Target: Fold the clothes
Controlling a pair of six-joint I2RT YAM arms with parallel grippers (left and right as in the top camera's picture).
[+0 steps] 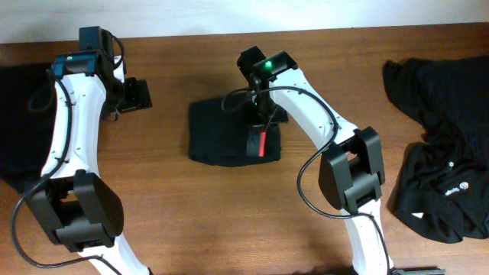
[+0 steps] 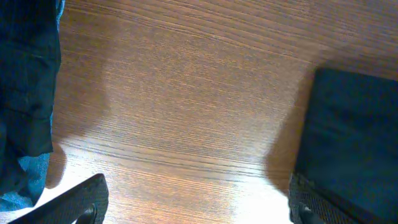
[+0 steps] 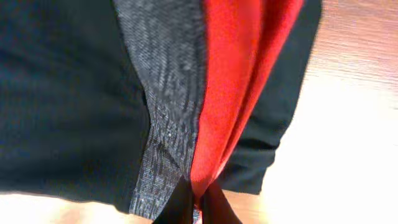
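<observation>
Overhead, trousers [image 1: 225,134] are seen folded mid-bench [image 1: 229,221], the waistband [image 3: 230,93] pinched in the closed right jaws, the left jaws spread empty, while heaped clothes [image 1: 451,176] at the right edge are left unfolded.

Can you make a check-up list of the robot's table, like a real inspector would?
surface: brown wooden table.
job's things: folded trousers in the middle, with the red and grey waistband showing; loose black pile at the right; another black garment at the left edge.
clutter: nothing seen.
grippers: left gripper open over bare wood; right gripper shut on the waistband.
cables: black cable looping along each arm.
surroundings: pale wall behind the table.
</observation>
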